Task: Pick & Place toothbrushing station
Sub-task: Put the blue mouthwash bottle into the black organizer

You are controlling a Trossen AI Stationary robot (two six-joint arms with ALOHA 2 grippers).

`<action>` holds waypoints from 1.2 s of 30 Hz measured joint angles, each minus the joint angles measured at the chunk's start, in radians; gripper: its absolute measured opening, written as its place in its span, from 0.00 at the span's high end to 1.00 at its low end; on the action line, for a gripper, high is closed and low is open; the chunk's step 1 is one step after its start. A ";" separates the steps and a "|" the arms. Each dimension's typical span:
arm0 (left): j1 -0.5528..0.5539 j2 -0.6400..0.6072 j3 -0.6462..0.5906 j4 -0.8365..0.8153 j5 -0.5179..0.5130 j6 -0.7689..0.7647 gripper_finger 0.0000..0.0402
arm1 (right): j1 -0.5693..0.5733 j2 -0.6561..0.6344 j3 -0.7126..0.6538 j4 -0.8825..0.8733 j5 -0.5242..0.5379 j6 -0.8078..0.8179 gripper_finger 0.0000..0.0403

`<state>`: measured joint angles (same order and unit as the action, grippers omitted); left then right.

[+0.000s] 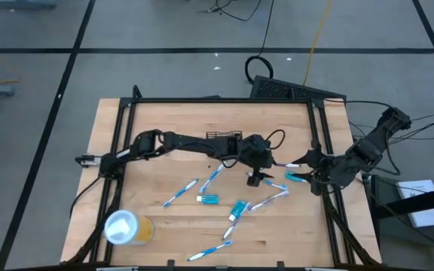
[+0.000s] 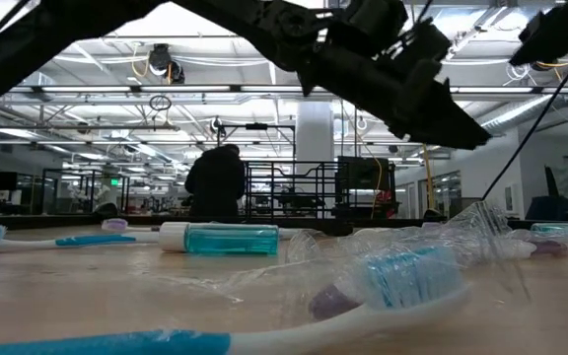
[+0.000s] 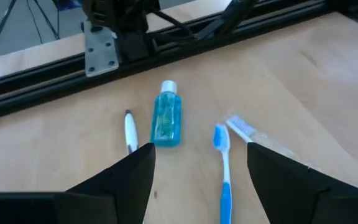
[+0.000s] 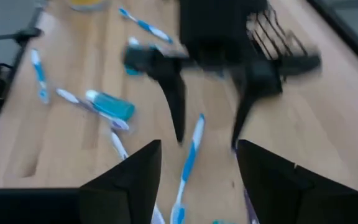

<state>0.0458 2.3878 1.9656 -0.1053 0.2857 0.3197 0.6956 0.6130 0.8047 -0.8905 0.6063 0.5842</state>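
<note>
Black wire-mesh toothbrushing station (image 1: 224,138) sits at the table's far middle, half hidden behind the left arm. Left gripper (image 1: 255,179) hangs spread over toothbrushes; right gripper (image 1: 300,170) nearby, spread, empty.

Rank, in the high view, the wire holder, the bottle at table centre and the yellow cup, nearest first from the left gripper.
From the left gripper:
1. Wire holder, toward the table's far edge, beside the arm.
2. Bottle, toward the near edge, table centre.
3. Yellow cup, standing at the near left corner.

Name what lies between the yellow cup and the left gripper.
High view: two blue-and-white toothbrushes and a small blue bottle lie between the yellow cup and the left gripper.
</note>
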 joint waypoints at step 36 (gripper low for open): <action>-0.030 0.152 0.189 -0.148 -0.081 -0.094 0.36 | 0.104 -0.380 -0.132 0.312 0.055 -0.500 0.59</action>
<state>0.0156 2.5394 2.1544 -0.2537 0.2044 0.2260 0.8000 0.2327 0.6728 -0.5781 0.6614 0.0837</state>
